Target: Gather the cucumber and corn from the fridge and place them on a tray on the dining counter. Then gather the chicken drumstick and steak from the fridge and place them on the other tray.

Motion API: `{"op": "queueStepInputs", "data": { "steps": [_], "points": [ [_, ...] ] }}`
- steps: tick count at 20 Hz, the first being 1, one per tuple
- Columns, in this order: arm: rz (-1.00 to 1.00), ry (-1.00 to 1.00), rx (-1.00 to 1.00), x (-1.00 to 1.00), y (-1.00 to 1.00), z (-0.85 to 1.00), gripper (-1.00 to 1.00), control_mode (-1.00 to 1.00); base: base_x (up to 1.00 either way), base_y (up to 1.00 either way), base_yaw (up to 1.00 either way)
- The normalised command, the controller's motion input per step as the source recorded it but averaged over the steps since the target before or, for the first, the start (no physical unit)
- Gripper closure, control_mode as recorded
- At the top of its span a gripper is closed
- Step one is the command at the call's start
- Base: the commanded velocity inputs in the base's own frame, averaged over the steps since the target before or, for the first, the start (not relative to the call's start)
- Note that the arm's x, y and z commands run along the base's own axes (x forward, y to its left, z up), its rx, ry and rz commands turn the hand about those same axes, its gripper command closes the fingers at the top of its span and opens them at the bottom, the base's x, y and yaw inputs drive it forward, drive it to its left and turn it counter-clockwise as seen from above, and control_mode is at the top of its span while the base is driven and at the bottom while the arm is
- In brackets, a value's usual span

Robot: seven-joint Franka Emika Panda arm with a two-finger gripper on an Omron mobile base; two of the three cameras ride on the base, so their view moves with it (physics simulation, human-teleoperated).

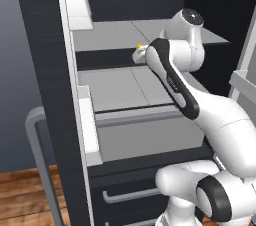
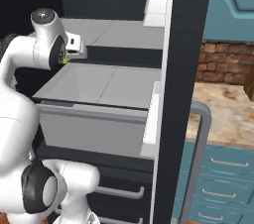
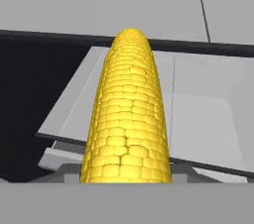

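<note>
Left base view: the fridge [image 1: 45, 70] stands open, its dark door edge running down the left with white door bins fixed to it. Inside, pale grey shelves [image 1: 120, 87] step back one above another, with a dark gap between the upper and the middle one. The white arm reaches up from the lower right into that gap, and there is free shelf surface to its left. A small spot of yellow, the corn [image 1: 139, 46], shows at the wrist, level with the front edge of the upper shelf. Below the shelves a dark drawer carries a horizontal silver handle.

Right base view: the arm bends in from the left, and the gripper [image 2: 67, 58] sits just ahead of the upper shelf's front edge, above the middle shelf. A sliver of yellow-green shows at it. The other door's dark edge stands upright at centre right, and beyond it lies the mottled beige dining counter [image 2: 223, 114] on teal drawers.

Hand view: the corn [image 3: 126, 119] rises from between the fingers as a long, bright yellow cob with neat rows of rounded kernels and a domed tip. The jaws are closed on its near end, holding it clear above the flat grey shelf, whose dark front edge crosses behind the tip
</note>
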Motion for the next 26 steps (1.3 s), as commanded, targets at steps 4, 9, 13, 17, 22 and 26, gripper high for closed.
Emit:
{"op": "queueStepInputs", "data": {
  "steps": [4, 9, 13, 17, 22, 26],
  "points": [
    [-0.07, 0.0, 0.0, -1.0, -0.16, -0.37, 1.0, -1.0, 0.0, 0.0, 0.0],
    [-0.2, 0.0, -0.01, -0.9, -0.12, -0.59, 1.0, -1.0, 0.0, 0.0, 0.0],
    [-0.09, 0.0, 0.0, -0.33, -0.03, -0.66, 1.0, -1.0, 0.0, 0.0, 0.0],
    [-0.01, -0.01, 0.0, -0.1, -0.01, -0.16, 1.0, -1.0, 0.0, 0.0, 0.0],
    [0.0, 0.0, 0.0, -0.12, 0.0, 0.0, 1.0, 1.0, -0.2, 0.0, 0.0],
    [0.0, 0.0, 0.0, 0.0, 0.0, 0.0, 1.0, 1.0, -1.0, -0.1, -0.01]
  ]
}}
